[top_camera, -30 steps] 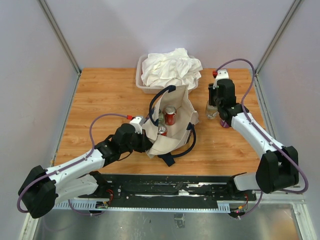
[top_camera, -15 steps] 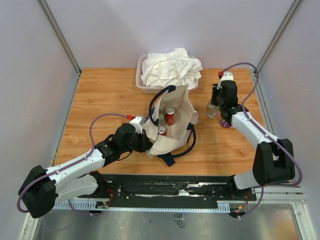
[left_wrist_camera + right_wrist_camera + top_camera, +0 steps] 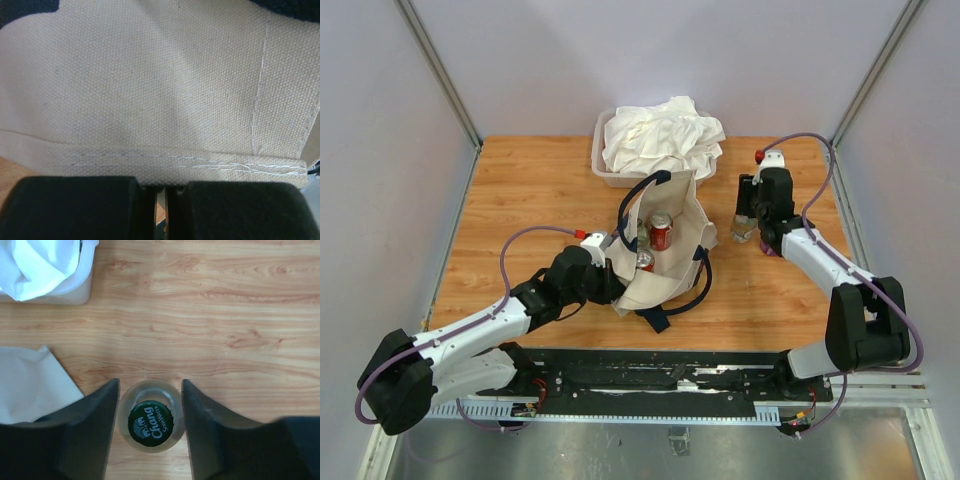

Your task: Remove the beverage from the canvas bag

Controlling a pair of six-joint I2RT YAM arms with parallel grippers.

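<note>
I get even, bright light with soft shadows on the counter (image 3: 530,190). The left wrist view's canvas bag (image 3: 150,90) weave is sharp, but its dark fingers (image 3: 70,207) blur.

Wooden table (image 3: 530,200): canvas bag (image 3: 665,262), tub (image 3: 610,172), bottle (image 3: 150,422).

Beige canvas bag (image 3: 665,245) w/ navy handles; red can (image 3: 661,231) inside; green-capped clear bottle (image 3: 150,423); white cloth (image 3: 662,135); light woodgrain table (image 3: 530,200).

Desk (image 3: 530,190): canvas bag (image 3: 665,255) centre, two red cans (image 3: 661,231) inside; tub (image 3: 603,165) of white cloth (image 3: 662,135) behind; glass bottle (image 3: 744,224) right.
</note>
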